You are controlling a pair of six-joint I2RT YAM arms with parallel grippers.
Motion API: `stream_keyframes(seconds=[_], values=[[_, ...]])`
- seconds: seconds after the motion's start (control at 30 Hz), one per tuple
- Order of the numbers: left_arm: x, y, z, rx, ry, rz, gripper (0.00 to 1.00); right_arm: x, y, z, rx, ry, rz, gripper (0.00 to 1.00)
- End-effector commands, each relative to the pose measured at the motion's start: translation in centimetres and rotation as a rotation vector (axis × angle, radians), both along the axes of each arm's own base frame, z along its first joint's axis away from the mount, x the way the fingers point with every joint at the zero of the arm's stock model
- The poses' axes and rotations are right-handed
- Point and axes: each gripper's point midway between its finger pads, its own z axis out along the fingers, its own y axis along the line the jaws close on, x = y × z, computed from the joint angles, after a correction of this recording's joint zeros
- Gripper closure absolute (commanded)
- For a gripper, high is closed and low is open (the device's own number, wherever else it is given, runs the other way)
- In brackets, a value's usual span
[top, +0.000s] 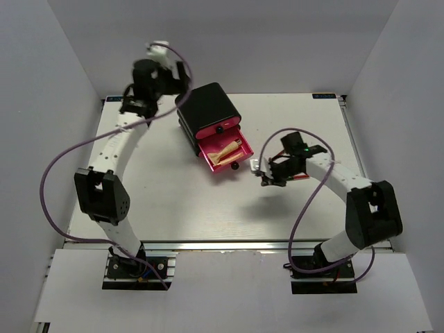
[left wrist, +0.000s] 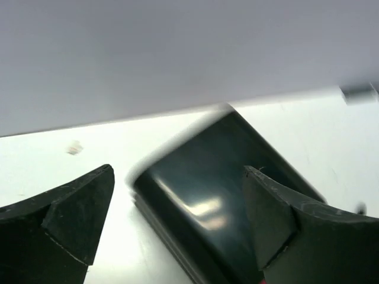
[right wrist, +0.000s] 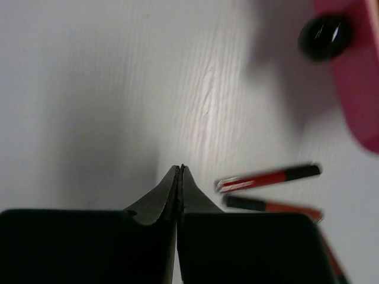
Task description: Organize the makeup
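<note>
place: robot lab cell | evidence: white panel walls [top: 41,83], aluminium-framed table [top: 180,211] (two arms [top: 119,147] bolted on)

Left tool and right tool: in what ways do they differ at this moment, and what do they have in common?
The left tool stands wide open; the right tool is shut tight. The left tool is at the far side, facing the black box; the right tool is low, beside two lip sticks near the pink drawer. Both hold nothing.
</note>
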Motion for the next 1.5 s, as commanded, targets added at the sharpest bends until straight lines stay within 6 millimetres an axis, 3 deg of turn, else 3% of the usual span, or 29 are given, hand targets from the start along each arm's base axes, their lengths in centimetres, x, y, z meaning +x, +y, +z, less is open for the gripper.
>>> stream_keyframes(seconds=[0.0, 0.03, 0.1, 0.17, 0.23, 0.27, 0.37, 0.43, 0.47, 0.5, 0.53, 0.7, 0.97, 1.1, 1.13, 1.17, 1.2, 1.23, 1.27, 1.3, 1.37, 1.4, 1.43, 1.47], values=[[2.0, 2.6, 1.2, -0.208, 0.083, -0.010, 0.02, 5.5, 5.3, 1.3, 0.010, -0.180, -0.043, 1.00], [3.3, 3.0, -0.6, -0.198, 0.114, 0.007, 0.02, 6.5, 5.8, -0.3, -0.037, -0.175, -0.065, 1.00], [5.0, 4.0, -1.3, -0.195, 0.107, 0.034, 0.02, 8.1, 8.0, 0.0, -0.051, -0.222, -0.081, 1.00], [6.9, 3.9, -2.9, -0.200, 0.107, 0.037, 0.02, 11.1, 9.1, -0.2, -0.063, -0.285, -0.165, 1.00], [8.1, 3.5, -3.1, -0.203, 0.096, 0.025, 0.02, 12.2, 10.0, -0.8, -0.074, -0.302, -0.181, 1.00], [9.1, 3.2, -5.5, -0.200, 0.133, 0.022, 0.02, 12.9, 10.2, -0.8, -0.074, -0.315, -0.198, 1.00], [10.8, 2.4, -8.1, -0.199, 0.170, -0.006, 0.02, 14.5, 11.2, -0.1, -0.053, -0.350, -0.216, 1.00], [11.2, 1.9, -10.0, -0.190, 0.211, -0.026, 0.02, 15.3, 11.6, -0.2, -0.054, -0.375, -0.233, 1.00], [11.6, 1.8, -9.9, -0.184, 0.209, -0.031, 0.02, 15.9, 12.1, 0.3, -0.032, -0.397, -0.246, 1.00], [11.9, 1.6, -12.1, -0.173, 0.249, -0.032, 0.02, 16.4, 12.4, 0.8, -0.017, -0.411, -0.261, 1.00], [11.7, 1.5, -13.1, -0.163, 0.282, -0.036, 0.02, 17.0, 12.5, 0.8, -0.016, -0.422, -0.285, 1.00], [10.6, 0.9, -15.7, -0.137, 0.336, -0.065, 0.02, 20.1, 14.4, 3.0, 0.080, -0.507, -0.395, 1.00], [9.7, 1.2, -16.5, -0.136, 0.354, -0.048, 0.02, 24.8, 16.7, 4.5, 0.175, -0.617, -0.584, 1.00], [10.0, 1.4, -15.9, -0.151, 0.341, -0.034, 0.02, 23.6, 16.1, 3.6, 0.174, -0.567, -0.583, 0.91], [10.2, 1.3, -15.3, -0.158, 0.326, -0.033, 0.02, 22.5, 16.2, 4.8, 0.215, -0.545, -0.553, 0.85], [10.3, 1.4, -15.1, -0.174, 0.326, -0.026, 0.02, 21.0, 15.2, 3.1, 0.190, -0.499, -0.535, 0.80], [10.4, 1.5, -14.9, -0.184, 0.321, -0.024, 0.02, 20.2, 14.8, 2.8, 0.202, -0.477, -0.525, 0.73], [10.6, 1.5, -14.5, -0.193, 0.310, -0.021, 0.02, 19.2, 14.8, 4.4, 0.250, -0.468, -0.501, 0.63], [10.7, 1.6, -14.0, -0.210, 0.302, -0.013, 0.02, 18.4, 13.5, 3.4, 0.241, -0.415, -0.513, 0.58], [10.9, 1.9, -13.6, -0.218, 0.290, 0.000, 0.02, 17.6, 13.3, 5.2, 0.288, -0.391, -0.496, 0.55], [11.1, 2.6, -12.9, -0.245, 0.278, 0.023, 0.02, 18.1, 10.4, 6.2, 0.347, -0.278, -0.618, 0.53], [11.3, 2.9, -11.6, -0.259, 0.241, 0.028, 0.02, 18.4, 9.6, 7.5, 0.379, -0.237, -0.642, 0.53], [11.4, 3.3, -10.9, -0.279, 0.228, 0.047, 0.02, 19.7, 7.0, 7.8, 0.387, -0.201, -0.714, 0.55], [11.5, 4.0, -10.5, -0.294, 0.216, 0.060, 0.02, 20.1, 5.9, 7.9, 0.393, -0.159, -0.748, 0.57]])
